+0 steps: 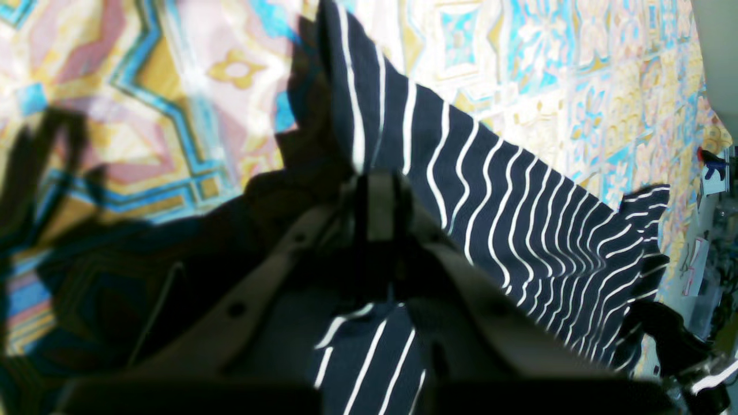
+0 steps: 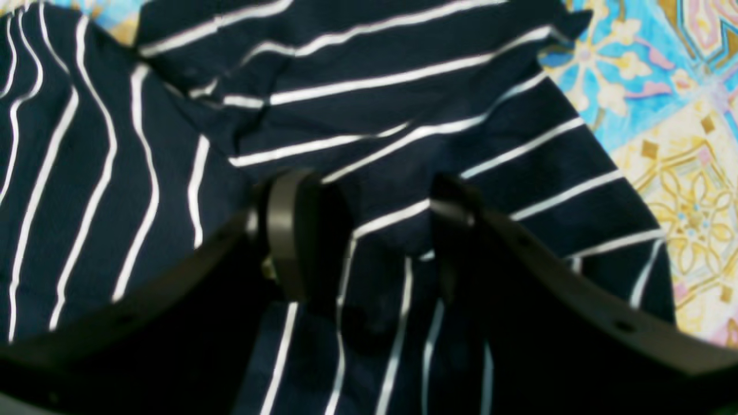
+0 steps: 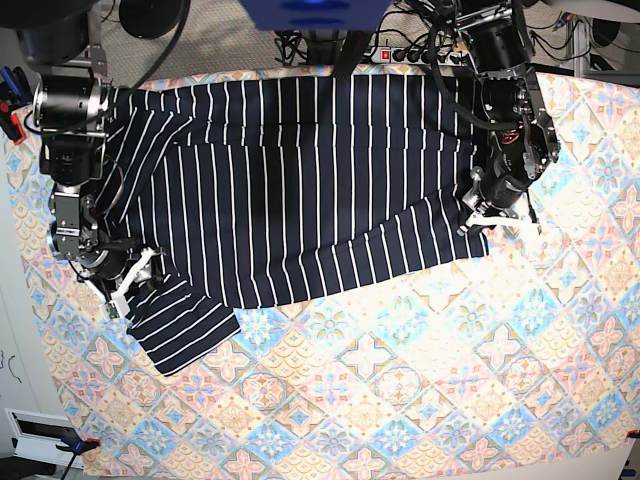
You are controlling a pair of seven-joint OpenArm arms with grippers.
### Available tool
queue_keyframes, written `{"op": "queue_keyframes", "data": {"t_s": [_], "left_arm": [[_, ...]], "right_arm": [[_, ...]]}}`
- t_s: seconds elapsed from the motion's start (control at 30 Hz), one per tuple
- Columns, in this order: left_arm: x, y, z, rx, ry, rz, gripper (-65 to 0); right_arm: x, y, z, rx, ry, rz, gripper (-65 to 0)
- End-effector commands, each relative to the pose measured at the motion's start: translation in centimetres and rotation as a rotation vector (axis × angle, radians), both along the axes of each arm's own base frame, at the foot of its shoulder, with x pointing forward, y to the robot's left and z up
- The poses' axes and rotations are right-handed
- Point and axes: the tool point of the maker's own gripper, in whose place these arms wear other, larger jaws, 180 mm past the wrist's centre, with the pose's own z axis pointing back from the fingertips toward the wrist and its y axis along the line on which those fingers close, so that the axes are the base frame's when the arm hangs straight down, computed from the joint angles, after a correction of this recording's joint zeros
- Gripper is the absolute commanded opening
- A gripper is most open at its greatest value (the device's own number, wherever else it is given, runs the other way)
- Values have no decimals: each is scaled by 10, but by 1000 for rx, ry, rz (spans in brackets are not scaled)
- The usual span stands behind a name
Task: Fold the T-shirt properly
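The T-shirt [image 3: 300,190], dark navy with thin white stripes, lies spread over the far half of the table, from about 9 o'clock across to 2 o'clock in the base view, and its lower edge runs on a slant from 3 o'clock down toward 7 o'clock. One sleeve [image 3: 185,335] lies flat at about 8 o'clock, and it points toward the near edge of the table. Under the shirt is the tablecloth [image 3: 400,380], with pastel floral tiles, and it is bare over most of the near half. The left arm [image 3: 510,110] comes down at 2 o'clock in the base view and the right arm [image 3: 70,150] at 9 o'clock. The left gripper [image 1: 375,190] is closed on an edge of the T-shirt; in the left wrist view the striped cloth rises in a pinched fold from between the jaws toward 12 o'clock and stretches away toward 4 o'clock. The right gripper [image 2: 375,230] stands with its jaws apart, low over the cloth beside the sleeve. A small ridge of striped cloth lies between the two fingers [image 2: 288,230], but I cannot tell if they press it.
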Motion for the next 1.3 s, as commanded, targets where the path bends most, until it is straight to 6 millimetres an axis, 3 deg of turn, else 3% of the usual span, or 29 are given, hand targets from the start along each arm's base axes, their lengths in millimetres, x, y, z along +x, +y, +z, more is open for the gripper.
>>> {"op": "queue_keyframes", "data": {"t_s": [0.0, 0.27, 0.37, 0.7, 0.77, 0.87, 0.93, 1.17, 1.27], "left_arm": [[10, 4, 13, 11, -46, 1, -650], [9, 3, 12, 9, -42, -2, -650], [7, 4, 11, 11, -38, -2, -650], [4, 5, 9, 13, -31, -2, -650], [4, 5, 9, 13, -31, -2, -650], [4, 6, 9, 14, -31, -2, -650], [4, 6, 9, 14, -31, -2, -650], [4, 6, 9, 14, -31, -2, -650], [4, 5, 8, 11, -31, -2, -650]], "right_arm": [[20, -4, 22, 11, -72, -11, -351], [27, 7, 18, 79, -95, -39, -352], [28, 6, 18, 89, -103, -47, -382], [29, 5, 21, 87, -111, -49, -632], [30, 3, 23, 86, -120, -50, -635], [41, 5, 43, 65, -177, -23, -635], [33, 6, 39, 42, -164, -7, -635], [12, -11, 63, -62, -200, 10, -635], [8, -13, 55, -56, -183, 2, -607]]}}
